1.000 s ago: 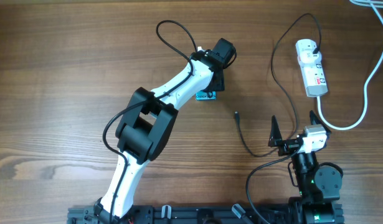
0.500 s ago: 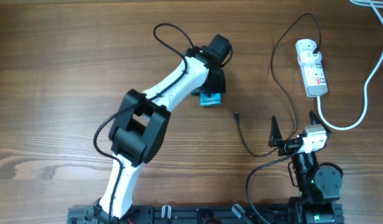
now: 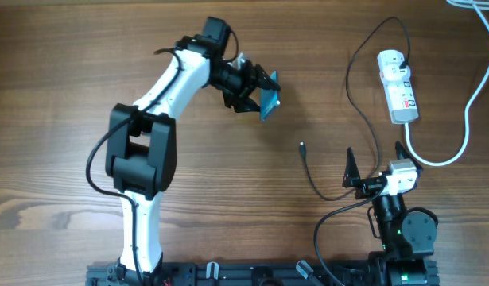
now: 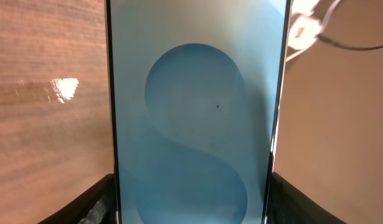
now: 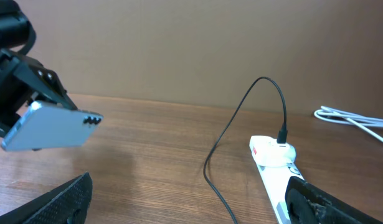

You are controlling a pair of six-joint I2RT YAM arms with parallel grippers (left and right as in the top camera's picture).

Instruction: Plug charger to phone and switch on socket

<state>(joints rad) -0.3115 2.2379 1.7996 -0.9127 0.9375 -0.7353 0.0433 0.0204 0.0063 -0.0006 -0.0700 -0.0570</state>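
Note:
My left gripper (image 3: 260, 91) is shut on the phone (image 3: 269, 100) and holds it lifted off the table, tilted. In the left wrist view the teal screen (image 4: 197, 112) fills the frame between the two fingers. The right wrist view shows the phone (image 5: 51, 127) in the air at the left. The charger's thin black cable (image 3: 355, 95) runs from its white adapter (image 3: 390, 60), plugged into the socket (image 3: 398, 89), down to its connector tip (image 3: 302, 146) lying on the table. My right gripper (image 3: 374, 163) is open and empty at the front right, near the cable (image 5: 223, 149).
The socket's thick white cord (image 3: 459, 135) loops along the right edge of the table and off the top right corner. The socket (image 5: 275, 171) lies just ahead of my right gripper's right finger.
My left gripper has lifted the phone off the table and swung it back and up; the left arm has rotated to the left. The right arm and the charger cable have not moved.

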